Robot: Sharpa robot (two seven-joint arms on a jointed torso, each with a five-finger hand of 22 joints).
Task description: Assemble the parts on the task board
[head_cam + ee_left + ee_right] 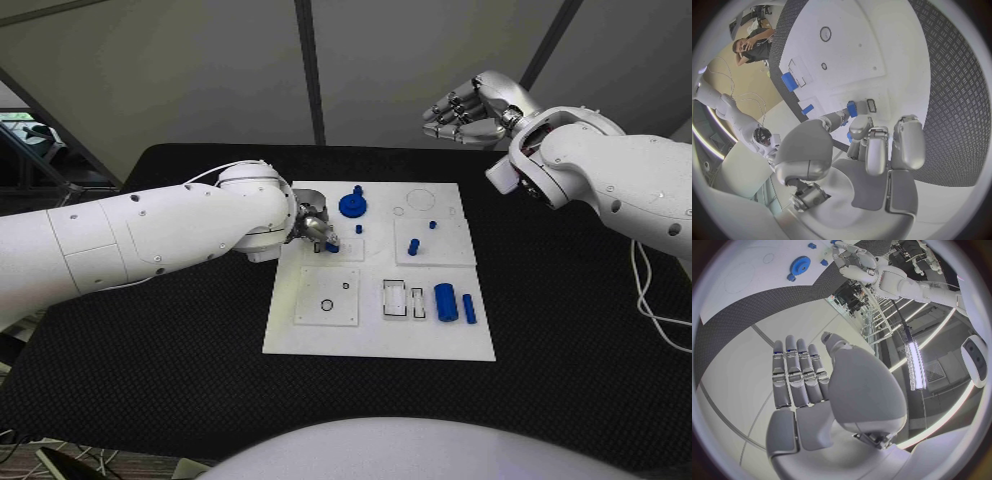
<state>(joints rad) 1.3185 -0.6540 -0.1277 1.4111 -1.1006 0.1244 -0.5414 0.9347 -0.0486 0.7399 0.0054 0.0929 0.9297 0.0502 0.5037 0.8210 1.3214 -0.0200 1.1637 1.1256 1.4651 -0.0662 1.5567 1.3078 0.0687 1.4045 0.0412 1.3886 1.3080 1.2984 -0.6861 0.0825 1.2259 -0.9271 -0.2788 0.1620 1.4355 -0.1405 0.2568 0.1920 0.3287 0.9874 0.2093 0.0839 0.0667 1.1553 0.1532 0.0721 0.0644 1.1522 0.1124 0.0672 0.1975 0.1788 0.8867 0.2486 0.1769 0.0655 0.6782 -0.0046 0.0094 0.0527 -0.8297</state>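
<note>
- Board (378, 338) lies white in the middle of the black table (577, 330).
- Left robot hand (310, 228) is low over the board's far-left part, pinching a small blue part (333, 246) between thumb and fingers (869, 145).
- Blue gear (353, 206) stands just beside that hand, at the board's far edge.
- Two blue cylinders (456, 302) lie side by side near the board's right edge.
- Right robot hand (464, 112) is raised beyond the table's far edge, holding nothing, fingers close together.
</note>
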